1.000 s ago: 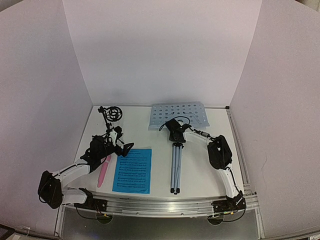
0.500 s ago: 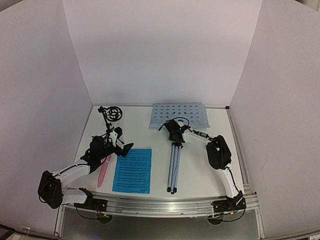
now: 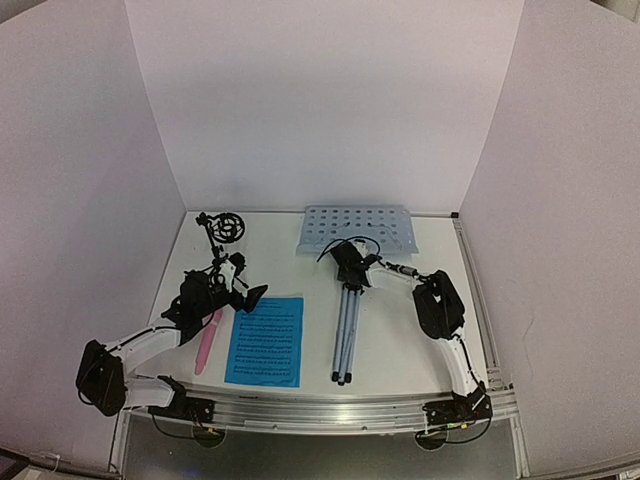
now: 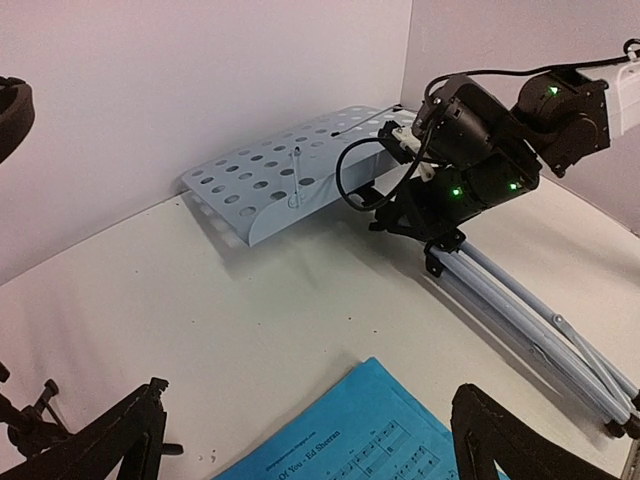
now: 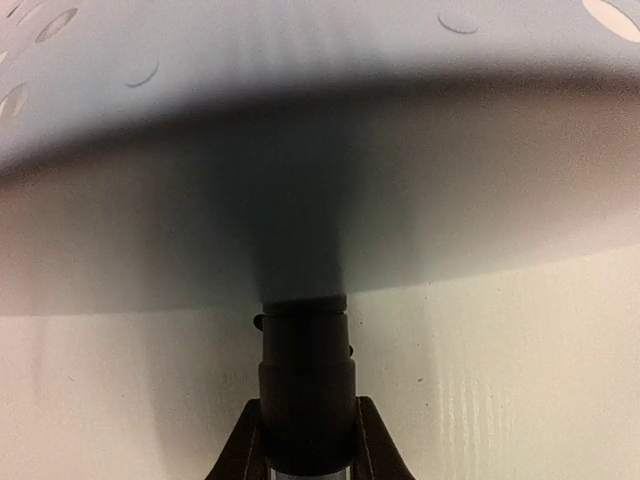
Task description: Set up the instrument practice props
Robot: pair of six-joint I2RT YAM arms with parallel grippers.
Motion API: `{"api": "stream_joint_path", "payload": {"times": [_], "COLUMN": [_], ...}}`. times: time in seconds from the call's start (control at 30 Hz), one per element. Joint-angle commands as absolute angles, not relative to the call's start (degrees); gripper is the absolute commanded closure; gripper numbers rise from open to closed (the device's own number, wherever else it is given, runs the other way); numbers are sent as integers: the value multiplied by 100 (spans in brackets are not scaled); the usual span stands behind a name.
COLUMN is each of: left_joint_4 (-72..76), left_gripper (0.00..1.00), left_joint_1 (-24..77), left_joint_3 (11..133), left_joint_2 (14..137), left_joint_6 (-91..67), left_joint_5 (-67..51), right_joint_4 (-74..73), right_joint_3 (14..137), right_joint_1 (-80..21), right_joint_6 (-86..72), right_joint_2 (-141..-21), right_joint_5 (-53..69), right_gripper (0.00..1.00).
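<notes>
The music stand [image 3: 357, 232] lies flat on the table [image 3: 410, 340], with its perforated tray [image 4: 270, 175] against the back wall and its folded legs [image 3: 346, 330] pointing toward the near edge. The right gripper [image 3: 347, 262] is closed around the black collar [image 5: 305, 390] where the legs meet the tray. The greatest risk is judged to lie here. If the stand is raised by that collar alone, the long legs may swing or drag, and the tray's weight may twist the collar out of the narrow grip, so that the stand is dropped. With the legs folded, the stand would be expected to topple once let go.

The blue sheet of music [image 3: 265, 342] lies flat between the legs and the pink microphone [image 3: 208, 340]. It could be swept aside or creased if the leg tips were dragged across it. The left gripper [image 3: 245, 285] is spread wide and empty above the sheet's far edge, just beside the microphone, which could be knocked and rolled by a careless descent. The small black microphone stand [image 3: 225, 228] sits in the far left corner and could be nudged by the left arm reaching past it.
</notes>
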State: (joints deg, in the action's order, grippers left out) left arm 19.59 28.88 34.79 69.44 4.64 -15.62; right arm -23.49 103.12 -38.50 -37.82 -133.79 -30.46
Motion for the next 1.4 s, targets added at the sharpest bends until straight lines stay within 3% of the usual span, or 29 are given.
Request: {"api": "stream_joint_path", "payload": {"times": [0.0, 0.3, 0.7, 1.2, 1.27, 1.37], "left_joint_4": [2194, 2344, 2495, 3839, 3921, 3988], "left_gripper": [0, 0, 0, 1, 4, 19], "left_joint_1": [2905, 2901, 3312, 3954, 3970, 4000], "left_joint_3": [3829, 4118, 5592, 7464, 7681, 8005], "left_joint_2": [7069, 7334, 8583, 10897, 11145, 11446], "left_joint_6": [592, 1032, -362, 268, 277, 329], "left_joint_5": [-1951, -2334, -2741, -2674, -2487, -2426], "right_joint_4": [554, 3375, 6176, 7462, 7462, 7463], "right_joint_3": [10141, 9626, 9783, 9771, 9785, 9686], "right_joint_1": [-3832, -3865, -4157, -4270, -4347, -4450], "right_joint_6": [-2863, -1554, 286, 700, 885, 1200], "right_joint_2": [-11787, -11125, -11038, -11249, -11255, -11223], "right_joint_5": [-3899, -3837, -3270, -2762, -2704, -2645], "right_gripper": [100, 100, 100, 100, 100, 100]}}
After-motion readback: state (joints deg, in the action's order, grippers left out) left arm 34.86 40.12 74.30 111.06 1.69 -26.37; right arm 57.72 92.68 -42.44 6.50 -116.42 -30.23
